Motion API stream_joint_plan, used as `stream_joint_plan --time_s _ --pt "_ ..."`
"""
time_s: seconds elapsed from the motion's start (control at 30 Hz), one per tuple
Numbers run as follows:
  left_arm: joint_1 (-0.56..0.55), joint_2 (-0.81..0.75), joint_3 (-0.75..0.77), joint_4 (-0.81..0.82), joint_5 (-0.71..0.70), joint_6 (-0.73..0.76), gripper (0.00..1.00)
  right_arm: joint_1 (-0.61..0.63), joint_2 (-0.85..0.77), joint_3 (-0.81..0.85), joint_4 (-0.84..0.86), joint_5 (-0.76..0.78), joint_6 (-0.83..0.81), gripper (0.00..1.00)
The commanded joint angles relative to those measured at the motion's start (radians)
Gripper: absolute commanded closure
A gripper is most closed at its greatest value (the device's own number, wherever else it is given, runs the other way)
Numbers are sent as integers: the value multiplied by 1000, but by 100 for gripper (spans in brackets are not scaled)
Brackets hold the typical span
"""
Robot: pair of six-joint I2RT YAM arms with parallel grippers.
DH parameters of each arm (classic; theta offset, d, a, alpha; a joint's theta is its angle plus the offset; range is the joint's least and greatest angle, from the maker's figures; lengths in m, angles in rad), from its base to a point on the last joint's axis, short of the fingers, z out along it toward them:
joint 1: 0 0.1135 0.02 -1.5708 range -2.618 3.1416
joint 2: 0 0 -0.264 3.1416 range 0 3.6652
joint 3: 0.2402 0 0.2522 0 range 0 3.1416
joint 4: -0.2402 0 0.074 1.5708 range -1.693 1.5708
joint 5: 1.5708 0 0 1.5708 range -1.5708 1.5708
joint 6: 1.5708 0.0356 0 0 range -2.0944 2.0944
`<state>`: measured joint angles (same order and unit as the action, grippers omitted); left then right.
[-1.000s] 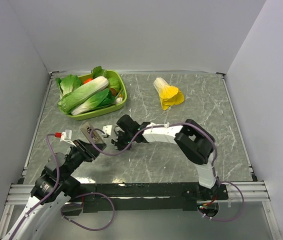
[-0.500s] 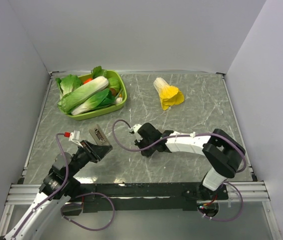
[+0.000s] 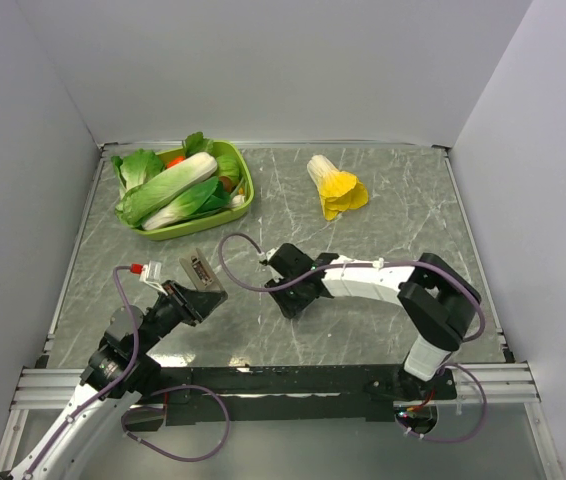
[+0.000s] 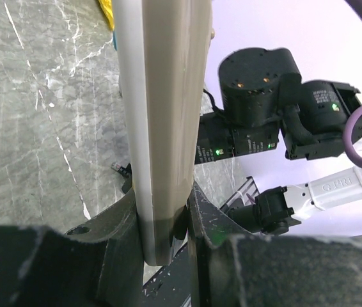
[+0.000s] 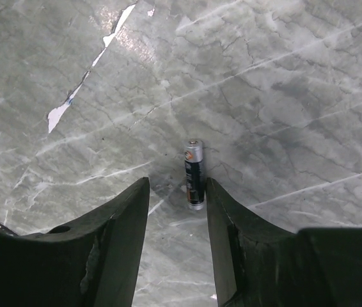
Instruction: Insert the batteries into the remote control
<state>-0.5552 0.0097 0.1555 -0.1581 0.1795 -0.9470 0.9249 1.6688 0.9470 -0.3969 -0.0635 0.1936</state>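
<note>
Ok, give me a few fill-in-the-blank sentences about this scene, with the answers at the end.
1. The left gripper is shut on the ____.
2. The right gripper is ____ above a battery.
3. That battery lies flat on the ____.
Answers: remote; open; table.

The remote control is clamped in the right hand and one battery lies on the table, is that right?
Not quite. The remote control is clamped in the left hand, not the right, as the left wrist view shows. One battery does lie on the table.
</note>
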Motion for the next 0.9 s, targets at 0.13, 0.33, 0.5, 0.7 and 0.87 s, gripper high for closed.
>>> stream_joint_plan --time_s 0.13,0.33,0.5,0.7,0.87 --pt "1 -135 30 14 -5 11 99 6 121 119 -191 62 -25 52" --pt "1 -136 30 6 -5 10 99 5 177 171 -212 96 -37 55" --pt "1 -134 29 8 -6 8 99 11 207 214 -221 128 -46 58" --pt "1 -131 27 9 -2 7 99 18 238 265 -229 148 -49 58" --pt "1 -137 30 -4 -6 8 99 32 256 285 -230 159 -52 60"
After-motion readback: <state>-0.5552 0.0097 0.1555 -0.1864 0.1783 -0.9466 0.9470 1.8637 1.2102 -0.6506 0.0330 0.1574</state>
